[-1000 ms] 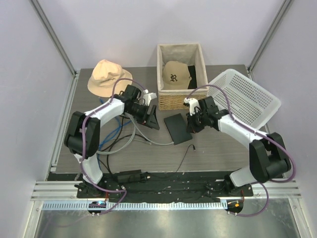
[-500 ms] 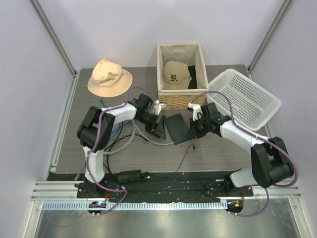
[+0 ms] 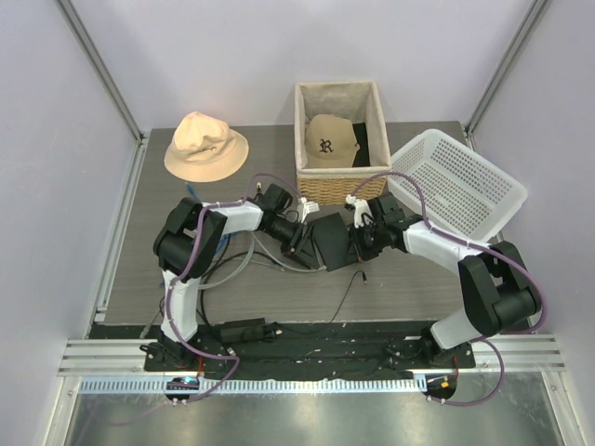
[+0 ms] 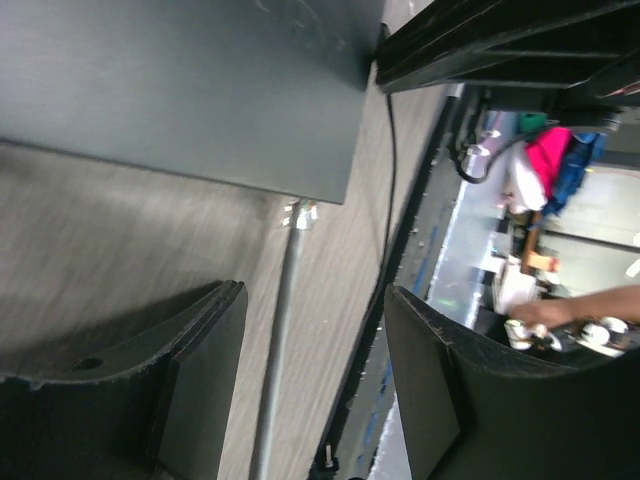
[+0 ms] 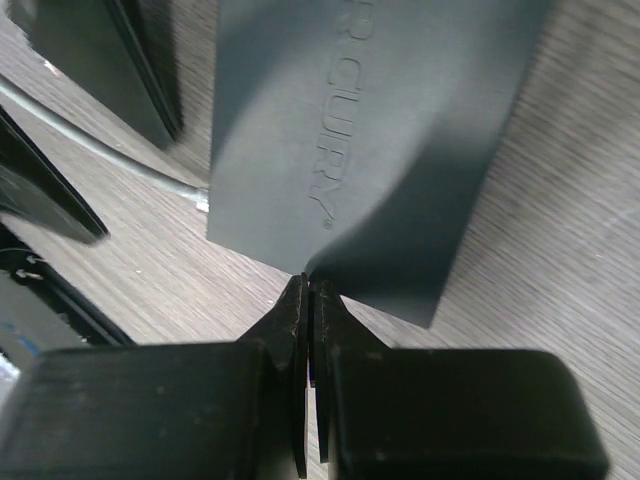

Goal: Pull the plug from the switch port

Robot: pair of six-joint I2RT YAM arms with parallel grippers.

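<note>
We have the switch lying flat on the worktop at the centre of the overhead view, boxed in by our two arms. Our right gripper is clenched on nothing, its tips pressed together right at the switch's edge in the lower middle of its wrist view. We read that as a brace, a stop so the box cannot slide when the cord is tugged, though we cannot tell whether the tips actually touch the casing. On the opposite side our left gripper is released, its jaws standing apart on either side of the grey cable and clear of it. That cable runs up to the plug, seated in the switch's edge at the centre of the left wrist view. Straddling the cord just behind the plug lines the jaws up, we judge, to close on it and draw straight away from the port.
</note>
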